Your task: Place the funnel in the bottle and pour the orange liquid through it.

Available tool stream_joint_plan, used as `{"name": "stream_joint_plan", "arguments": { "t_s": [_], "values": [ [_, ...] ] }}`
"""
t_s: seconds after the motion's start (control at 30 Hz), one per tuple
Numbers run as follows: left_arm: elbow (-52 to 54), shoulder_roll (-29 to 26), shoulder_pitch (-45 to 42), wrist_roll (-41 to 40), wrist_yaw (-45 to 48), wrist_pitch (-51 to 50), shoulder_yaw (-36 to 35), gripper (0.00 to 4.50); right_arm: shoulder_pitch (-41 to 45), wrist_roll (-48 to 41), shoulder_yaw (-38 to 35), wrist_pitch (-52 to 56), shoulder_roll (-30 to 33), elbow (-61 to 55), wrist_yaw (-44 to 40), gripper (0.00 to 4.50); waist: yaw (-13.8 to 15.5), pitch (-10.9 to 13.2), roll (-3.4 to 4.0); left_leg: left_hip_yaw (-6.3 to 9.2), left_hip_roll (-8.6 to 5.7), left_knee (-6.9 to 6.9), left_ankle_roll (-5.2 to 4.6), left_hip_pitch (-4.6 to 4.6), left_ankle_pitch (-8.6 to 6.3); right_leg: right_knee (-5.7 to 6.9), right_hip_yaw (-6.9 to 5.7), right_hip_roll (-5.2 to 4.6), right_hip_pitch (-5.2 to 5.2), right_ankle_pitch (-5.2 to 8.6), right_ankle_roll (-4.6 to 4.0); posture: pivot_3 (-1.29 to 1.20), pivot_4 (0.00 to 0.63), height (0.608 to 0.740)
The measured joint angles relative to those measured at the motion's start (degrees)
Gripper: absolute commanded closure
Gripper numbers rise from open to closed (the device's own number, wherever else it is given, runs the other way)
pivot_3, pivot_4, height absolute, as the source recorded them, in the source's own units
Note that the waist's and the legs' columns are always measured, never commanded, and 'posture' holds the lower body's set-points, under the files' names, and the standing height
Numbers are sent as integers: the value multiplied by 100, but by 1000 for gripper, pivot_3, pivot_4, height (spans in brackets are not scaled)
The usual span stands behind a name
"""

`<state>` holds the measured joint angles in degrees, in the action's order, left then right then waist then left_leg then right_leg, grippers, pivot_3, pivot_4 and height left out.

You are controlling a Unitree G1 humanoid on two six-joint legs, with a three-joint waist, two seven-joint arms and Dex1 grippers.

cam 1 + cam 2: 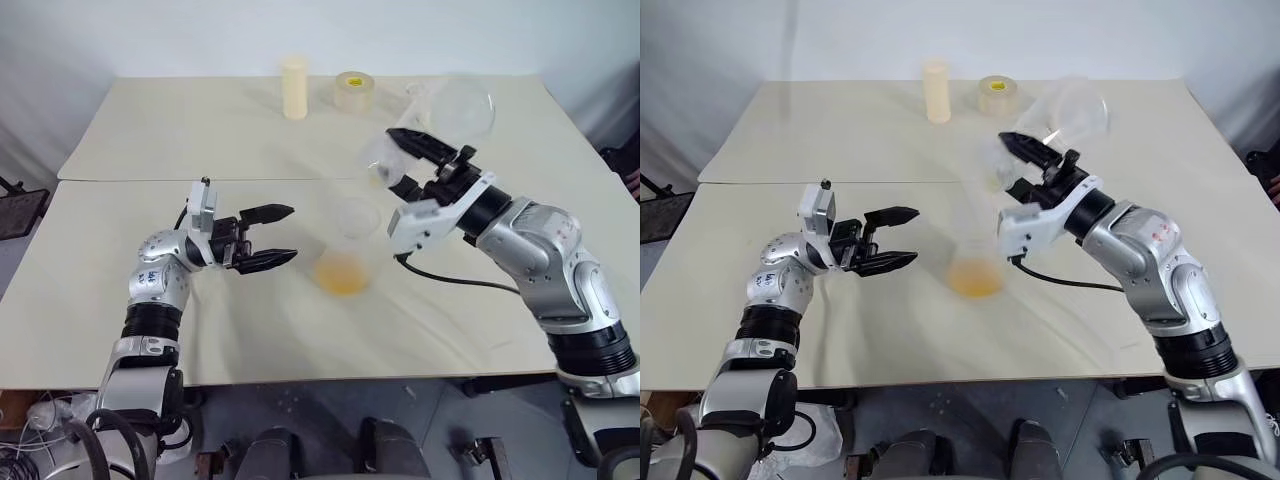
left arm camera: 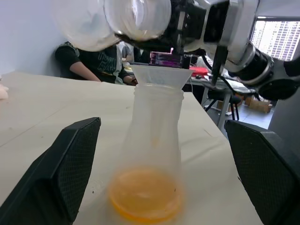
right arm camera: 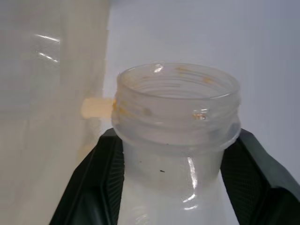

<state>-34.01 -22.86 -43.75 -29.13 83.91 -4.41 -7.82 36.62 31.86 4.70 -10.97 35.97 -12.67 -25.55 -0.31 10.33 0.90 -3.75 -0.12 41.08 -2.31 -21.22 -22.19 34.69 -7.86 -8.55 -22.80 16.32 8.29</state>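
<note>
Bottle (image 1: 349,250) sits mid-table toward the front edge, funnel (image 2: 161,76) in its neck, orange liquid (image 2: 145,196) pooled inside. Right gripper (image 1: 408,160) clamped on an emptied round flask (image 1: 455,108); left gripper (image 1: 268,238) jaws wide apart beside the bottle.

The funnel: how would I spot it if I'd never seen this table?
Start at the cream table and find the clear conical bottle with orange liquid pooled in its base, between the two robot arms. The funnel is the small see-through cone seated in its neck, unlike the round flask held above.
</note>
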Motion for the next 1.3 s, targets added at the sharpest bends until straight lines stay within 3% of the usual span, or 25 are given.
{"name": "stream_joint_plan", "arguments": {
  "t_s": [0.27,0.53,0.73,0.77,0.93,1.3],
  "values": [
    [229,13,32,17,-515,-405,-15,0,-14,-1830,-1748,2992,-795,202,-120,2055,26,0,0,14,-8,2,-1,-1,0,11,5,-3,1,0,0,0,150,740],
    [299,-91,105,266,-755,-496,181,0,-356,-3604,-3451,3762,-1289,1242,308,2055,-8,0,1,1,-6,-9,0,9,0,9,8,0,0,0,0,0,150,740],
    [350,-105,149,342,-843,-449,215,0,-432,-4163,-3547,3640,-1285,1511,594,2055,-24,0,3,1,-5,-7,0,10,0,9,10,0,0,0,0,0,150,740],
    [382,-116,148,354,-881,-494,221,0,-447,-4248,-3544,3628,-1285,1515,638,1495,-23,0,3,1,-6,-7,0,9,0,8,10,0,0,0,0,0,150,740],
    [410,-279,147,505,-1171,-734,283,0,-683,-4424,-3471,3568,-1263,1417,715,57,-17,0,3,2,-7,-7,0,9,0,9,12,-1,0,0,0,0,150,740],
    [667,-415,156,629,-1417,-1142,455,0,-778,-4680,-3384,3492,-1024,864,859,22,2,0,3,0,-7,-6,0,9,0,8,12,-1,0,0,0,0,150,740]
  ]
}}
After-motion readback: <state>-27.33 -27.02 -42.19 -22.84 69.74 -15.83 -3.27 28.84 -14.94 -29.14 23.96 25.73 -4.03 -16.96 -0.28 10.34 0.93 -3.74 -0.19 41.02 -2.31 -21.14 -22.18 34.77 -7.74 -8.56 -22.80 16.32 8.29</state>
